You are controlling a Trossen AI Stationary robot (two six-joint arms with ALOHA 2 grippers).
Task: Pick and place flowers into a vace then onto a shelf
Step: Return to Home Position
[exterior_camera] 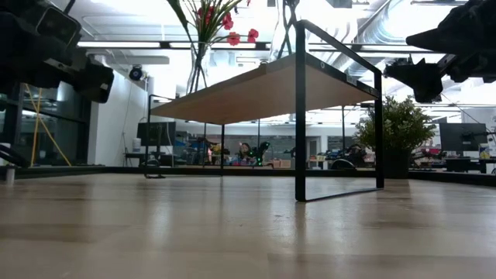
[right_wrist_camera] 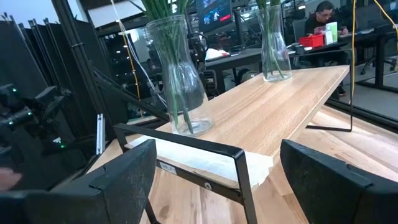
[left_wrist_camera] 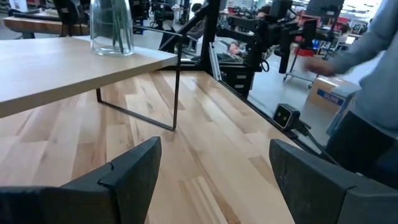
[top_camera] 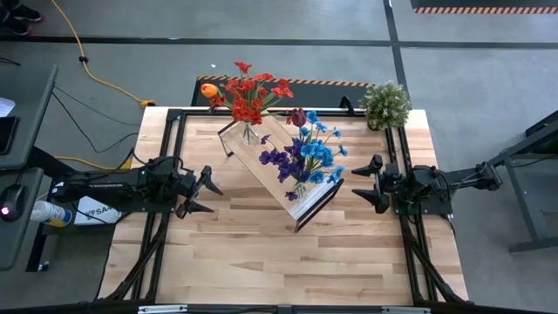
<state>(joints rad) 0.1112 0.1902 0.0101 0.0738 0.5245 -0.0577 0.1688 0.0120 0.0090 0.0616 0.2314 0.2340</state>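
Note:
The shelf (top_camera: 279,166), a light-wood board on a dark metal frame, stands slantwise on the table's middle. Two clear glass vases stand on it. One (top_camera: 249,133) at its far-left end holds red and orange flowers (top_camera: 248,94). The other (right_wrist_camera: 180,81) at its white-edged near-right end holds blue, purple and maroon flowers (top_camera: 309,150). My left gripper (top_camera: 207,194) hovers open to the left of the shelf. My right gripper (top_camera: 364,185) hovers open to its right, facing the white-edged end (right_wrist_camera: 211,163).
A bushy pale-green potted plant (top_camera: 384,105) stands at the table's far right corner. A dark frame (top_camera: 166,174) runs along the table's edges. Bare plank tabletop (top_camera: 261,262) lies near the shelf's near side. A person's sleeve (left_wrist_camera: 373,68) shows beyond the table in the left wrist view.

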